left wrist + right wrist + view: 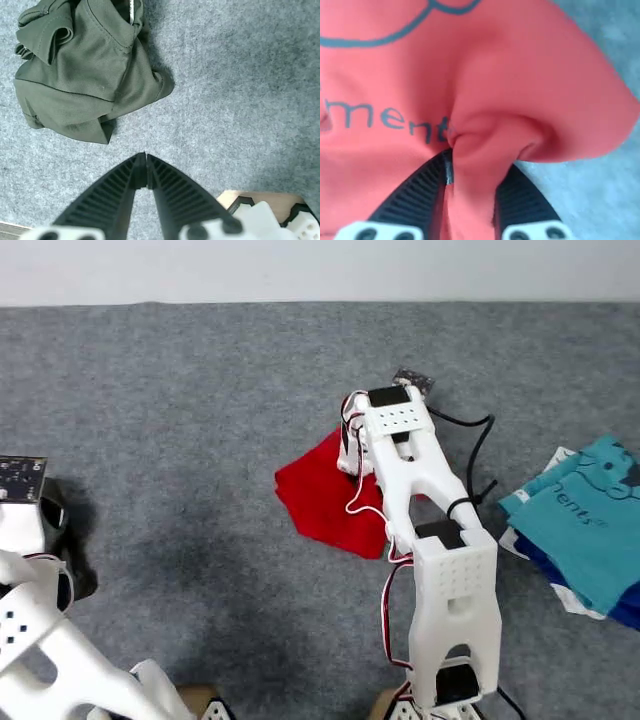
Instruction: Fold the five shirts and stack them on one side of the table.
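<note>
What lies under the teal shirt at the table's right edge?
Beneath the teal shirt, dark blue fabric and a white layer peek out at its edges. How many garments are stacked there, and whether they are folded, is covered.

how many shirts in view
4 clearly: crumpled red fabric shirt in the right gripper, bunched olive green shirt near the left gripper, teal printed shirt atop a dark blue one; more may hide beneath.
</note>
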`<state>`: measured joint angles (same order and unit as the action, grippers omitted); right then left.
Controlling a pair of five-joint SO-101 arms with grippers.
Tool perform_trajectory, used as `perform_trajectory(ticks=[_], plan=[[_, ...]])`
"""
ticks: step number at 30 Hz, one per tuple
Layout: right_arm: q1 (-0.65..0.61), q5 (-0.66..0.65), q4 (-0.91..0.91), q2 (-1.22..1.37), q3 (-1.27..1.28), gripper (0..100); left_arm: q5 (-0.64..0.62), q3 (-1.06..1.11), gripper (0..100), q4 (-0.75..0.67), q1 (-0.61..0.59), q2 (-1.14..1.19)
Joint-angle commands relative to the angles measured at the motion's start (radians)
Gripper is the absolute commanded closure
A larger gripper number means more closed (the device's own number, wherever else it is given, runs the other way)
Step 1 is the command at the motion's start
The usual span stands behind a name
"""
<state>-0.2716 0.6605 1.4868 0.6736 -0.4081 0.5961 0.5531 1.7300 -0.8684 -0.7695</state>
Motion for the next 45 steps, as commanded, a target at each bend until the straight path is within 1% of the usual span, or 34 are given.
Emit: perform_trajectory(ticks=[1,5,10,13,17,21,28,39,45], plan=[[0.015,-0.069,0.116,-0.105,-0.077,98.9,0.014,-0.008,99,-0.015,0.006,-0.017],[0.015,-0.13,0.197,-0.199,-0.109,98.9,0.014,-0.016,99,-0.015,0.006,-0.018],[0.036,-0.221,0.243,-0.36,-0.12,98.9,0.011,-0.102,99,-0.015,0.006,-0.012],[0.093,-0.273,0.223,-0.458,-0.121,98.9,0.012,-0.125,99,-0.015,0.006,-0.012],[0.213,-0.33,0.151,-0.535,-0.121,98.9,0.012,-0.122,99,-0.015,0.006,-0.012],[0.337,-0.376,0.085,-0.53,-0.121,98.9,0.012,-0.12,99,-0.015,0.006,-0.011],[0.499,-0.433,0.065,-0.489,-0.123,98.9,0.012,-0.12,99,-0.015,0.009,-0.011],[0.673,-0.519,0.05,-0.466,-0.123,98.9,0.008,-0.119,99,-0.014,0.164,-0.011],[0.751,-0.563,0.053,-0.463,-0.123,98.9,0.008,-0.119,99,-0.014,0.186,-0.009]])
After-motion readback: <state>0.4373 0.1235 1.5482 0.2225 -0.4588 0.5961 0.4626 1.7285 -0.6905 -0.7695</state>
